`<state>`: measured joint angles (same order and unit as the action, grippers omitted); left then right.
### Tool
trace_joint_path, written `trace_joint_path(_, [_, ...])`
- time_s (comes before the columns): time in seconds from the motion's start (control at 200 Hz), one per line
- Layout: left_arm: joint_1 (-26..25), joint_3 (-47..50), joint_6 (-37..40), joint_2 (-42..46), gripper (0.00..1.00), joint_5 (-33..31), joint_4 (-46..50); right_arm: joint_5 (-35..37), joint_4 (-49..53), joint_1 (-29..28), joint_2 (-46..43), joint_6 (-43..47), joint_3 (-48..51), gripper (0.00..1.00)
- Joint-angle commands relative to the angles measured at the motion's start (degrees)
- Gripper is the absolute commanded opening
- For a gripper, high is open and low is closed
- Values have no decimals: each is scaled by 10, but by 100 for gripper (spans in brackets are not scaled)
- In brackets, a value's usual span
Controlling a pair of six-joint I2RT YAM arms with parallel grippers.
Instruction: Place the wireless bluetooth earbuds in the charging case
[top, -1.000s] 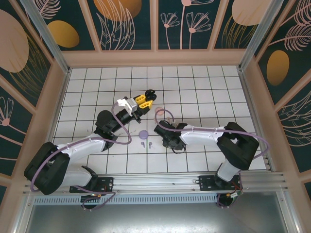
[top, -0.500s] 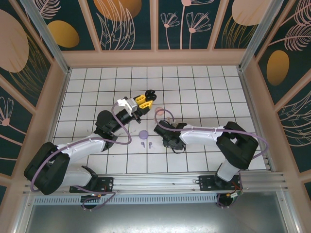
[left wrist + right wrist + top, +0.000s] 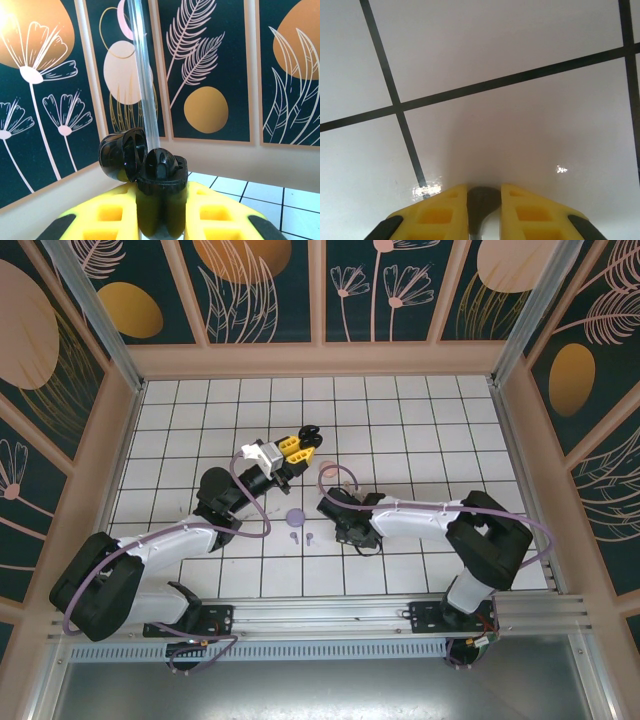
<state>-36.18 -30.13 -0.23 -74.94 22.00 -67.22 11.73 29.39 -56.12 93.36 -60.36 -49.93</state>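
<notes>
My left gripper [image 3: 162, 212] is raised and shut on a black charging case [image 3: 160, 197], held upright between its yellow fingers. The case's lid [image 3: 121, 152] is flipped open to the left, and one black earbud [image 3: 162, 167] sits in the case. From above, the left gripper [image 3: 299, 447] and the case [image 3: 311, 433] are at mid-table. My right gripper [image 3: 484, 202] is pressed down on the white tile with a small dark earbud [image 3: 481, 200] pinched between its fingers. Seen from above, the right gripper [image 3: 352, 536] is hidden under its wrist.
A round lilac case [image 3: 295, 517] lies on the tiles between the arms, with two lilac earbuds [image 3: 294, 536] [image 3: 309, 538] just in front of it, left of the right wrist. Walls enclose the table [image 3: 420, 420] on three sides.
</notes>
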Motion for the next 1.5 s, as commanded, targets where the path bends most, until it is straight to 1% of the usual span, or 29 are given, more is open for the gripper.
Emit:
trace_joint_path(0.0, [-4, -7, -7, 2, 0, 8, -25, 31, -44, 8, -20, 8, 9, 18])
trace_joint_path(0.16, [-4, -12, -4, 11, 0, 12, -15, 69, -40, 8, -94, 26, 5, 18])
trace_joint_path(0.265, [-5, -18, -1, 17, 0, 17, -4, 91, -49, 10, -151, 63, -8, 18])
trace_joint_path(0.425, [-4, -32, 7, 23, 0, 37, 21, 120, -55, 23, -225, 157, -61, 18])
trace_joint_path(0.596, [-4, -48, 14, 19, 0, 56, 45, 127, -72, 38, -272, 277, -138, 18])
trace_joint_path(0.761, [-4, -62, 17, 11, 0, 72, 58, 117, -90, 42, -280, 367, -207, 18])
trace_joint_path(0.911, [-4, -70, 5, -1, 0, 80, 53, 94, -110, 42, -281, 411, -245, 19])
trace_joint_path(1.201, [-4, -78, -16, -14, 0, 87, 33, 25, -162, 41, -273, 449, -243, 19])
trace_joint_path(1.496, [-4, -78, -31, -17, 0, 88, 18, 2, -192, 41, -271, 450, -220, 19])
